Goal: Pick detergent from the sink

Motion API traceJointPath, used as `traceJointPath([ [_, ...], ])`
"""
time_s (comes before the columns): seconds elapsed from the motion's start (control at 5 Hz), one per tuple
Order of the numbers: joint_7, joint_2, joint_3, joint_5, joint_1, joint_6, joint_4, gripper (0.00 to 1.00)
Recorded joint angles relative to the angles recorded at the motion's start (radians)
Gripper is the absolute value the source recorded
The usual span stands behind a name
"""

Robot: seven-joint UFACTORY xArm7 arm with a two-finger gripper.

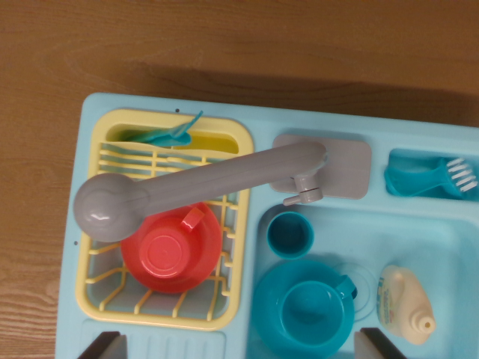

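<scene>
Claw (pixel 238 345) tips at bottom edge, spread wide — detergent (pixel 405 304) in sink (pixel 449 247) right corner, teal pot (pixel 305 310) beside.

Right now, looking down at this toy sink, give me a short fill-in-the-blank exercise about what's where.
1. The detergent bottle lies in the sink basin at the wrist view's ____ side.
2. The upside-down cup in the yellow drying rack is ____ in colour.
3. The grey faucet spout reaches over the ____.
4. The dish brush rests in a compartment ____ the basin in the picture.

Missing words: right; red; drying rack; above
</scene>
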Motion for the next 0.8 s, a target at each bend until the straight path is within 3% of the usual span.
traceJointPath([
  [0.6, -0.008, 0.004, -0.004, 0.0014, -0.0032, -0.018, -0.015, 0.0],
  [0.8, -0.018, 0.008, -0.009, 0.0032, -0.0072, -0.04, -0.034, 0.0],
])
